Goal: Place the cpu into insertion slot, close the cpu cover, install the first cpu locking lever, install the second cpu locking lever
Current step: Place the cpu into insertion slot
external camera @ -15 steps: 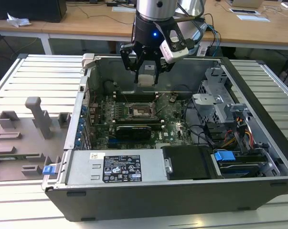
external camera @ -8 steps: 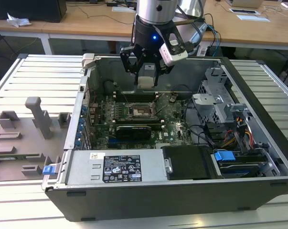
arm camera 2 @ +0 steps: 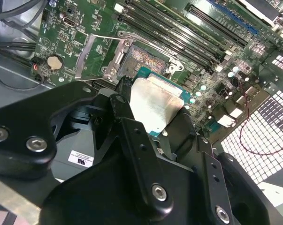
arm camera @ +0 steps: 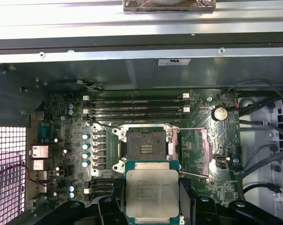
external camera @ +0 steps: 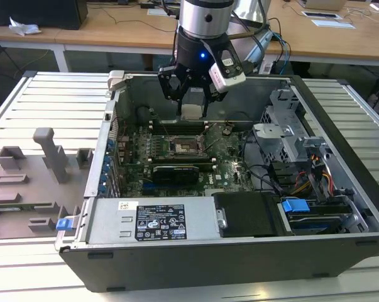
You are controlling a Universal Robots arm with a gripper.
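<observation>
The tool [external camera: 193,108] hangs inside the open case [external camera: 208,264], and its black fingers [arm camera 2: 125,112] stand wide apart on two opposite edges of the cpu [external camera: 192,112]. It holds the chip flat, with the pale metal top facing up. The cpu is clear of the green board [external camera: 227,160], touching nothing but the fingers. In the exterior view it sits above the slot [external camera: 184,147], a little toward the case's back wall. The slot is bare, and in the first wrist view its dark square bed with a small patch of contacts in the middle shows plainly inside the silver rim. The cover [arm camera: 201,150] is swung open and lies beside the slot on the side of the round coin cell [arm camera: 219,112]. A thin wire lever [arm camera: 195,175] stands loose near its edge. The long black memory slots [arm camera: 136,107] run along the far side of the slot, between it and the case wall. In the exterior view the power supply [external camera: 158,220] fills the near corner of the case, and a metal drive cage [external camera: 290,135] stands at that view's right. The case rests on a slatted metal desk [external camera: 44,94]. A set of grey holders [external camera: 51,151] lies on the desk at the exterior view's left, well apart from the tool.
</observation>
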